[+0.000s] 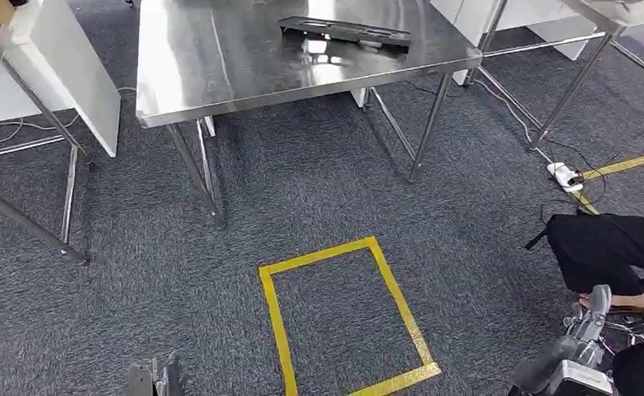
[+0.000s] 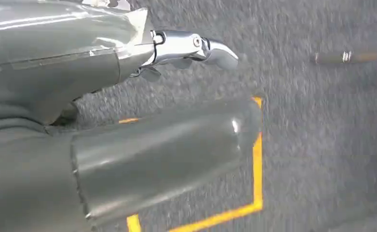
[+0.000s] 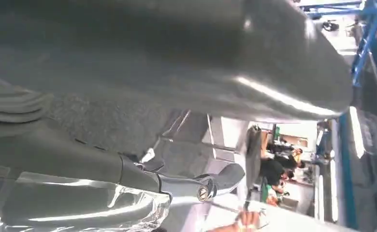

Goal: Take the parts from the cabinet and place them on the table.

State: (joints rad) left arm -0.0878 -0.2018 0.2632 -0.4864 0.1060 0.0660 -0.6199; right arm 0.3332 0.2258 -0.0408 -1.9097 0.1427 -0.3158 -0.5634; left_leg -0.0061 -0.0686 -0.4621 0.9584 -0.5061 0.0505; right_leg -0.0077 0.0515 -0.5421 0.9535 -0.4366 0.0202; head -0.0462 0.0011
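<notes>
A dark flat metal part (image 1: 345, 31) lies on the far right of the steel table (image 1: 220, 74) ahead of me. My left hand (image 1: 155, 379) hangs low at the bottom edge, above the carpet. In the left wrist view the left hand (image 2: 143, 111) holds nothing, its thick thumb and silver finger (image 2: 196, 48) apart. My right hand (image 1: 581, 355) hangs at the bottom right, close to a person. In the right wrist view the right hand (image 3: 177, 121) holds nothing, with its thumb and finger (image 3: 210, 186) spread.
A yellow tape rectangle (image 1: 343, 318) marks the grey carpet in front of me. A person in black (image 1: 612, 247) sits at the right, by my right hand. A white power strip (image 1: 565, 175) with cables lies near other table legs. White panels (image 1: 63, 66) stand at the left.
</notes>
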